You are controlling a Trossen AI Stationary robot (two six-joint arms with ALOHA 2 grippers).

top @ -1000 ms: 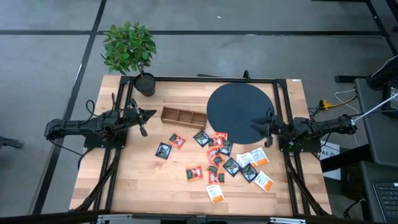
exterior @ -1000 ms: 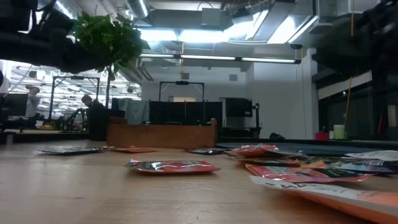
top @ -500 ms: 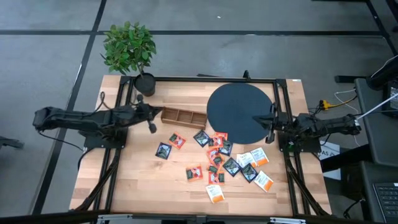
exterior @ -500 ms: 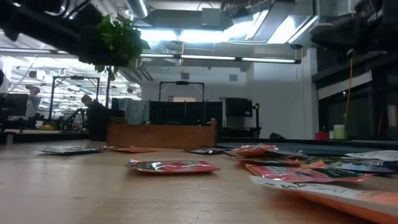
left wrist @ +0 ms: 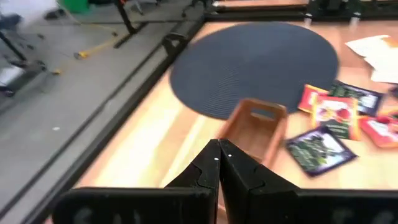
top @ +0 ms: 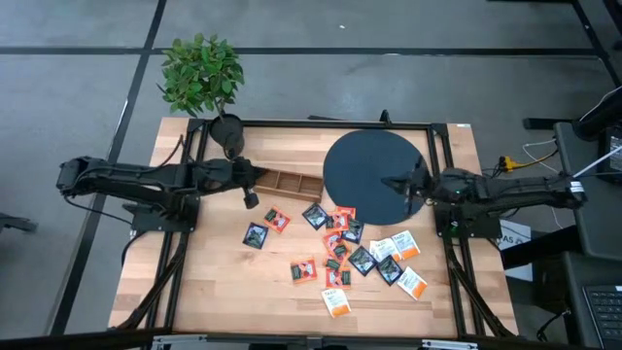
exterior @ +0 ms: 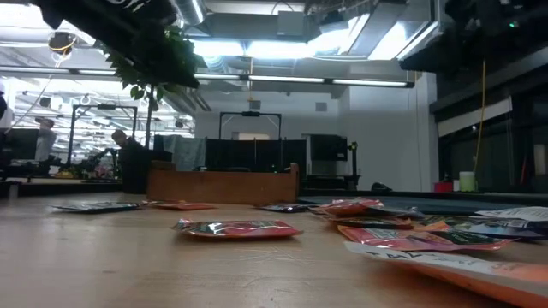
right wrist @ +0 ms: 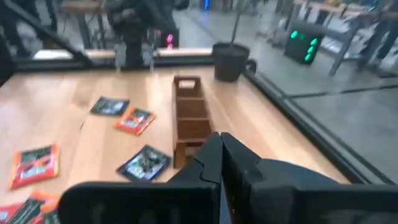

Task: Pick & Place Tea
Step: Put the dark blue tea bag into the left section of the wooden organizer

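Camera's basically sitting on the wooden tabletop point(exterior: 128, 265); tea sachets point(exterior: 238, 228) lie flat all over it, a red-and-green one nearest the middle, orange-and-white ones point(exterior: 445, 257) stacked off to the right; a wooden compartment tray point(exterior: 221, 184) sits further back; plant leaves point(exterior: 158, 60) hang in up top; a person point(exterior: 44, 137) stands way back in the room.

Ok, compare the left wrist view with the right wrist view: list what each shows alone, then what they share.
Only the left wrist view shows the left gripper, fingers shut. Only the right wrist view shows the dark plant pot, the other arm's base beyond the table, and the right gripper, also shut. Both show the black round disc, the wooden tray and loose tea sachets on the table.
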